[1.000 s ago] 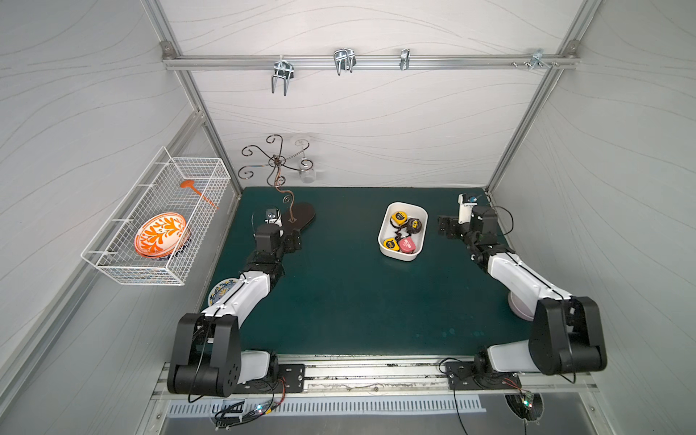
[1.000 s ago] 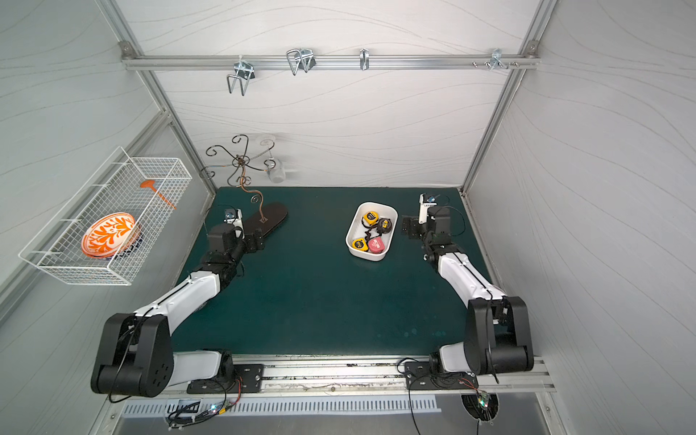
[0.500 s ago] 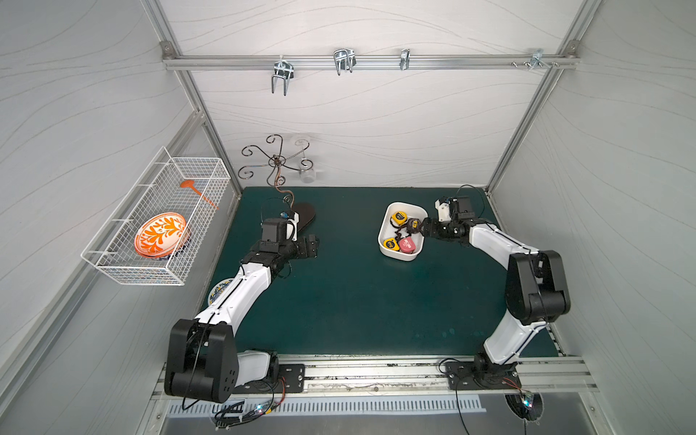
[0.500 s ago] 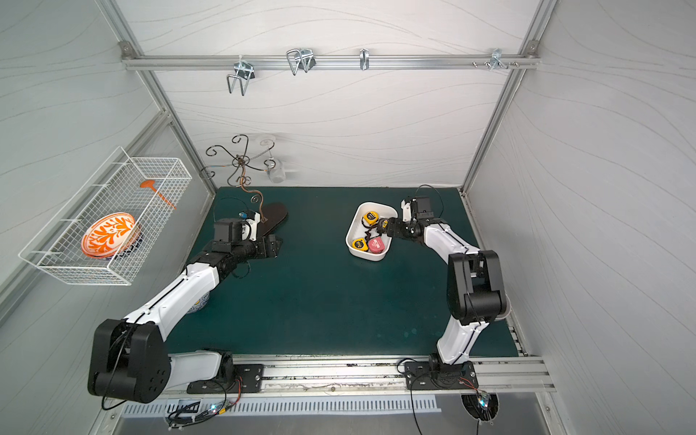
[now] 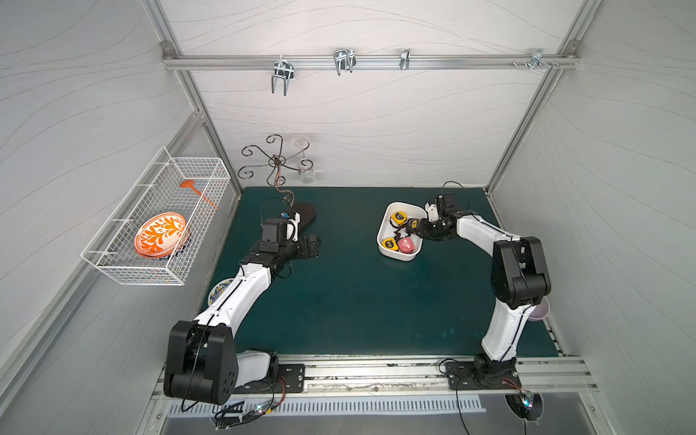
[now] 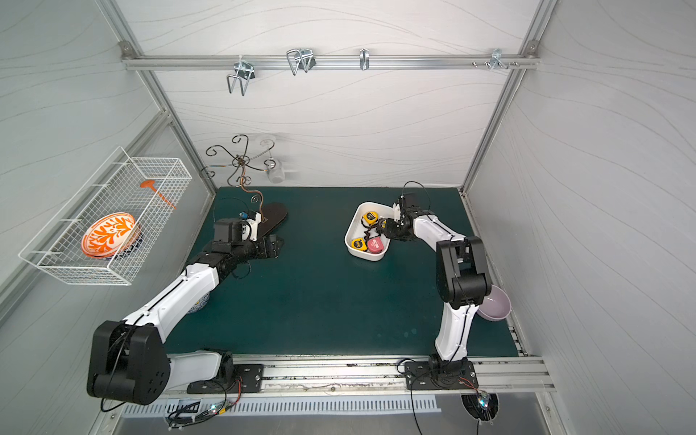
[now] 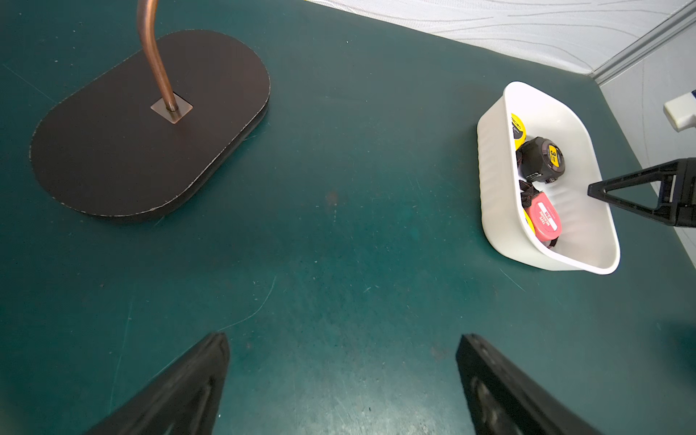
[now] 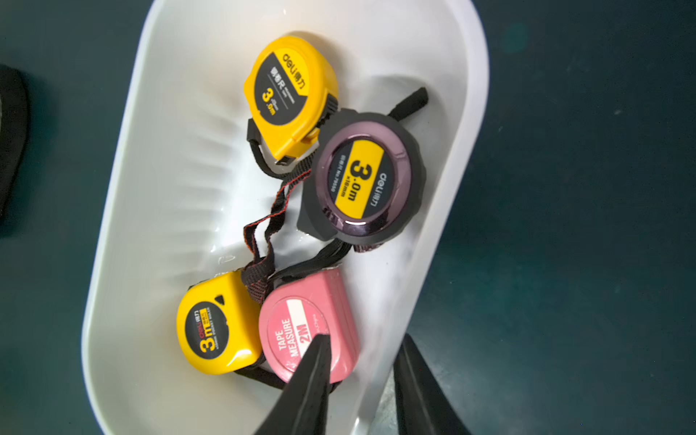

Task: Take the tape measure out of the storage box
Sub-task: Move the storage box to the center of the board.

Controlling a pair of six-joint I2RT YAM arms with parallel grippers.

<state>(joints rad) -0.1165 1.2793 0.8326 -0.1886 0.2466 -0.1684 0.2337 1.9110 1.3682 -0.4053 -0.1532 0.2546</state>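
The storage box point(image 5: 381, 230) point(image 6: 348, 234) point(image 7: 493, 196) point(image 8: 124, 226) is a white tub at the back right of the green mat. In it lie several tape measures: a yellow one point(image 8: 290, 94), a black round one point(image 8: 369, 184) point(image 5: 413, 223), a second yellow one point(image 8: 214, 331) and a pink one point(image 8: 301, 324) point(image 5: 405, 244). My right gripper point(image 8: 365, 339) point(image 5: 417, 228) hovers over the box's right rim. Its jaws are narrowed but apart and hold nothing. One finger is over the pink tape measure, the other outside the wall. My left gripper point(image 7: 342, 339) point(image 5: 314, 244) stands wide open over bare mat.
A copper stand on a dark oval base point(image 7: 113, 150) point(image 5: 306, 219) is at the back left, near my left gripper. A wire basket point(image 5: 158, 226) with an orange plate hangs on the left wall. A lilac bowl point(image 6: 495, 303) sits behind my right arm's elbow.
My right arm has swung in from the right edge to the box and its jaws have narrowed. My left arm has moved only slightly toward the middle of the mat.
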